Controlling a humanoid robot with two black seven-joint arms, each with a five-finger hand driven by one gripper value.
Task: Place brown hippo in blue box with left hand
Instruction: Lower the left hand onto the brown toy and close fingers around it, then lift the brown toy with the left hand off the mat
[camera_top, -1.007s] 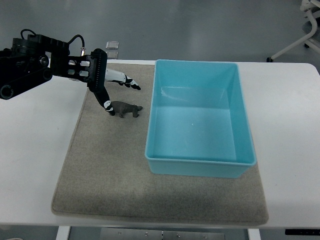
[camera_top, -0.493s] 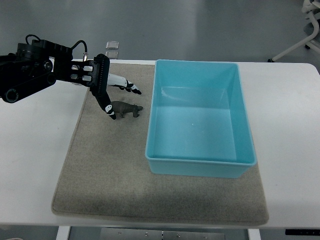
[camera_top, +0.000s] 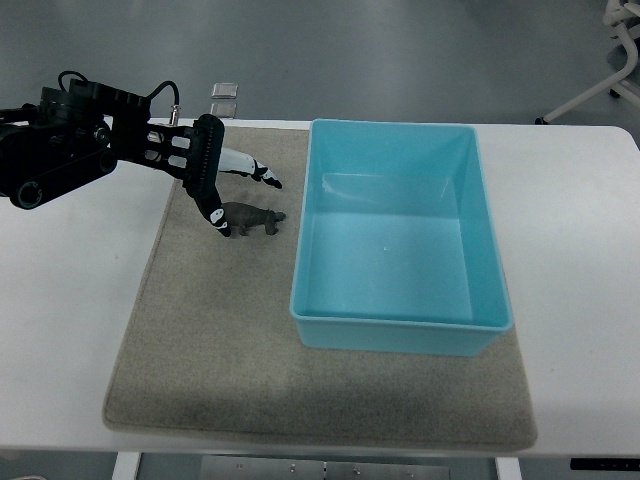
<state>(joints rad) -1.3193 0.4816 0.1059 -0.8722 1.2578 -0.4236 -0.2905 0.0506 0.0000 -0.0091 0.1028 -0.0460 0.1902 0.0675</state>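
A small brown hippo (camera_top: 254, 219) stands on the grey mat (camera_top: 200, 330), just left of the blue box (camera_top: 398, 238). My left hand (camera_top: 232, 190) comes in from the upper left and hovers over the hippo's rear end. Its fingers are spread: the thumb tip (camera_top: 222, 228) sits at the hippo's left side, the other fingers (camera_top: 262, 174) point right above it. The hand holds nothing. The blue box is empty and open at the top. My right hand does not show.
The mat lies on a white table (camera_top: 70, 300). Two small grey squares (camera_top: 223, 98) sit beyond the mat's far edge. A chair base (camera_top: 610, 60) stands on the floor at the top right.
My left arm has shifted slightly right and toward the hippo; the hand stays spread. The hippo has not moved.
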